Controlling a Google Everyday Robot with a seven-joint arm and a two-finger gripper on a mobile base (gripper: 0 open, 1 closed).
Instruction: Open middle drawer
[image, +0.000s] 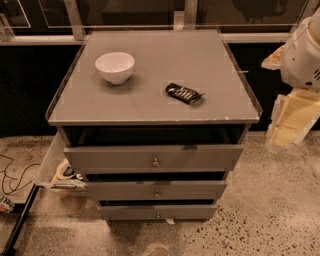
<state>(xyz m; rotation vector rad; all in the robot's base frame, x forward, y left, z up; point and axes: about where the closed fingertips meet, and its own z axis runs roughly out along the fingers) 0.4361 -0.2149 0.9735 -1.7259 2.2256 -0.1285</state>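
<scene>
The grey cabinet (150, 107) has three drawers stacked in its front. The middle drawer (125, 191) is the second one, a flat grey front with a small round metal knob (157, 192). A dark gap shows above it and none of its box shows. The top drawer (110, 158) sits above it and the lowest drawer (130, 212) below. My gripper (292, 120), a pale yellow part under the white arm (302, 50), hangs at the right edge of the view. It is beside the cabinet's right side, well apart from the drawer knobs.
A white bowl (115, 67) and a dark snack packet (183, 93) lie on the cabinet top. A side bin (50, 167) with a tape roll hangs off the cabinet's left. Cables (12, 177) lie on the speckled floor at left. A dark glass wall stands behind.
</scene>
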